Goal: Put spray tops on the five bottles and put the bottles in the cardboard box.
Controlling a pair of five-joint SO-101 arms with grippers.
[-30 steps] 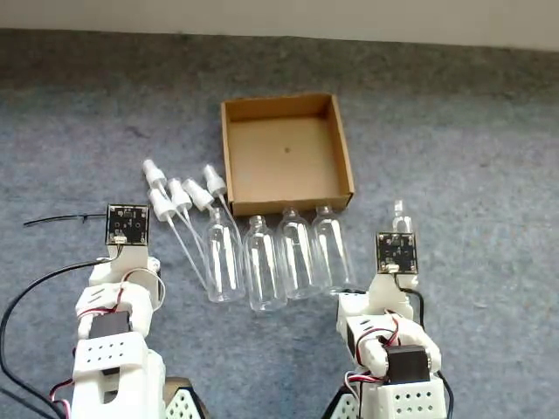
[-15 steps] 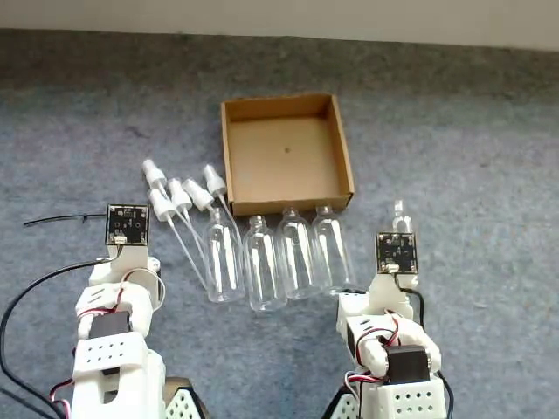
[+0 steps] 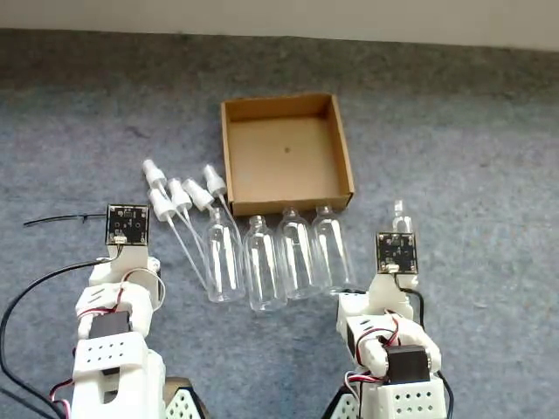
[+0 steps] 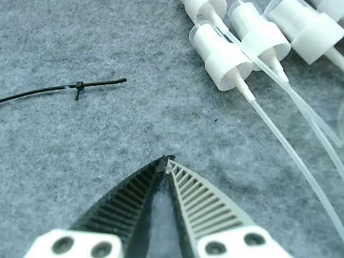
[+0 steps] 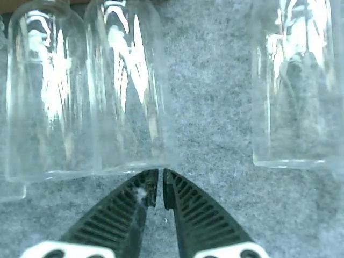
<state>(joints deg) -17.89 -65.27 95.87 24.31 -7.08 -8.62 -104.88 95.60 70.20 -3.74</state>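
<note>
Work on the task looks to be at its very start, as none of the steps shows as done. Four clear bottles (image 3: 278, 255) lie side by side on the grey bench (image 3: 454, 131), necks toward the cardboard box (image 3: 288, 100), which is open and holds nothing. A fifth bottle (image 3: 401, 214) lies apart from the row, just beyond the right arm's wrist. The five spray tops (image 3: 179, 194) lie in a loose cluster beside the box and the row, their thin dip tubes trailing toward the arms. No bottle has a top fitted.

The left pincer (image 4: 165, 159) has its jaws closed and holds nothing; it hangs over bare bench near the closest spray top (image 4: 220, 56). The right pincer (image 5: 156, 173) is also closed and empty, its tips just at the base of one bottle in the row.

The first step is probably to fit a top. That would call for both pincers to open, one to take a bottle by its body and the other to take a top by its white collar. The long tube must then be fed into the narrow neck, and the tubes are slender and crossed.

No brand, label or writing can be read on the bottles, tops or box. The box floor has a small dark dot (image 3: 287, 150). A black cable tie (image 4: 64, 88) lies on the bench near the left arm.
</note>
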